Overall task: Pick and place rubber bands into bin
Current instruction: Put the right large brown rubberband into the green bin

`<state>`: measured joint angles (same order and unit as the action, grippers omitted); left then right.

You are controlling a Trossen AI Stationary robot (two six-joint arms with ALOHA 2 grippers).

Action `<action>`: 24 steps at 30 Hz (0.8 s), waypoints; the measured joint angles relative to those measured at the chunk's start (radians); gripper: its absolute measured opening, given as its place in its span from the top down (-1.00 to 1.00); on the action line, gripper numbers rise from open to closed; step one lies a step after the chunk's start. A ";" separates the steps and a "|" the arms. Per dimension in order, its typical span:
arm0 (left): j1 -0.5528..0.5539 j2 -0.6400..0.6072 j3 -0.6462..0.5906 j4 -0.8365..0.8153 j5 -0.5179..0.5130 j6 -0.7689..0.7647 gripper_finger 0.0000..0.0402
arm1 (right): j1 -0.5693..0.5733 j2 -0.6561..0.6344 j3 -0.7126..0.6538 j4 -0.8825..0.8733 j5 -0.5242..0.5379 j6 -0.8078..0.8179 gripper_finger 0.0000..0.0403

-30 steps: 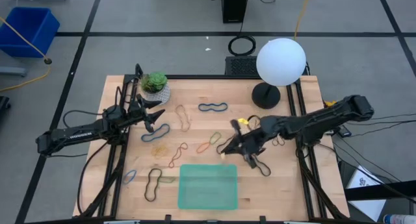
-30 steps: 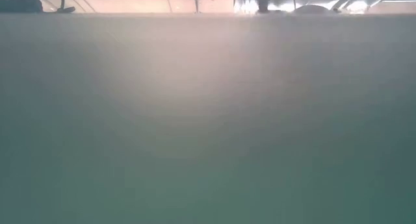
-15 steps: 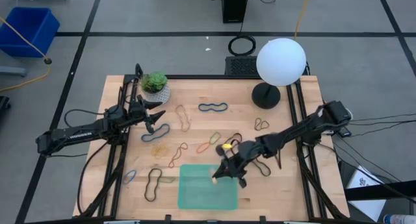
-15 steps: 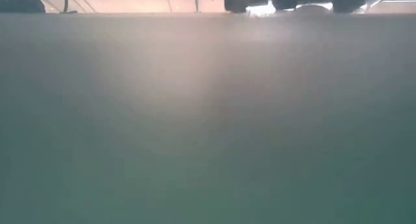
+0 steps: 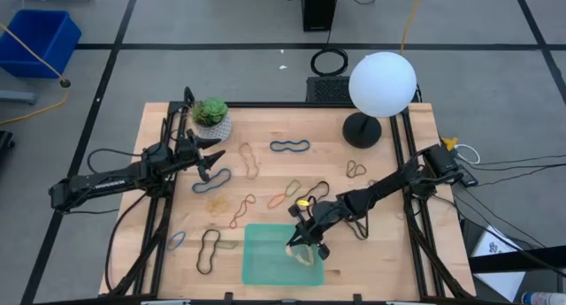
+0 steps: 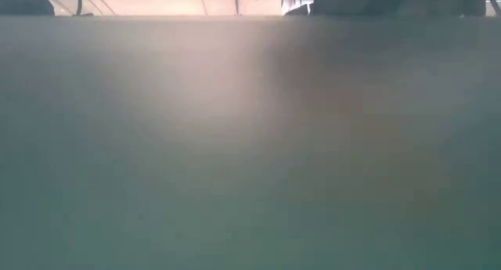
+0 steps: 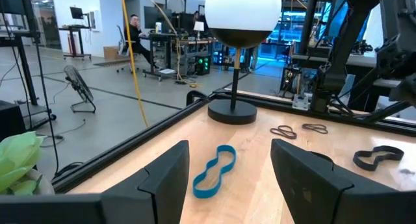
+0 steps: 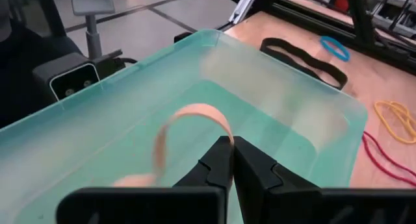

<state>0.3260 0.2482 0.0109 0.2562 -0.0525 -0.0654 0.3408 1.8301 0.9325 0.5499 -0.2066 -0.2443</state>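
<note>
**Tan band held over the green tray**

Tan and floppy, a thin rubber band loop (image 8: 185, 130) hangs pinched between the closed fingers of the right gripper (image 5: 303, 244), directly above the shallow translucent green rectangular bin (image 5: 265, 265). Beyond the gripper, on the wooden table (image 5: 265, 128), lie other loose bands. The left gripper (image 5: 205, 156) waits with fingers spread, a blue peanut-shaped band (image 7: 214, 171) just ahead of it.

My wooden table (image 5: 265, 124) carries the translucent green bin (image 5: 265, 268) at its near edge, a potted plant (image 5: 210, 114) at the far left and a white globe lamp (image 5: 380, 88) at the far right. Rubber bands lie loose on the wood: a blue one (image 5: 289, 146) far centre, a long black one (image 5: 208, 250) and a small blue one (image 5: 177, 241) left of the bin, and red (image 5: 240, 210) and yellow (image 5: 217, 202) ones near the middle.
</note>
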 joint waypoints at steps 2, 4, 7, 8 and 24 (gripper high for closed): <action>0.000 0.000 0.000 0.000 0.000 0.000 -0.11 | 0.000 0.000 0.000 0.001 0.000 -0.001 0.94; 0.000 0.000 0.000 0.000 0.000 0.000 -0.11 | 0.000 0.000 0.000 0.002 0.000 -0.001 0.93; 0.000 0.000 0.000 0.000 0.000 0.000 -0.11 | 0.000 0.000 0.000 0.001 0.000 0.013 0.93; 0.000 0.000 0.000 0.000 0.000 0.000 -0.11 | 0.000 0.000 0.000 0.001 0.000 0.025 0.93; 0.000 0.000 0.000 0.001 0.000 -0.029 -0.11 | 0.000 -0.001 0.000 0.017 0.000 0.181 0.83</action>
<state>0.3260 0.2485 0.0109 0.2569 -0.0521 -0.0940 0.3405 1.8294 0.9325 0.5673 -0.2066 -0.0636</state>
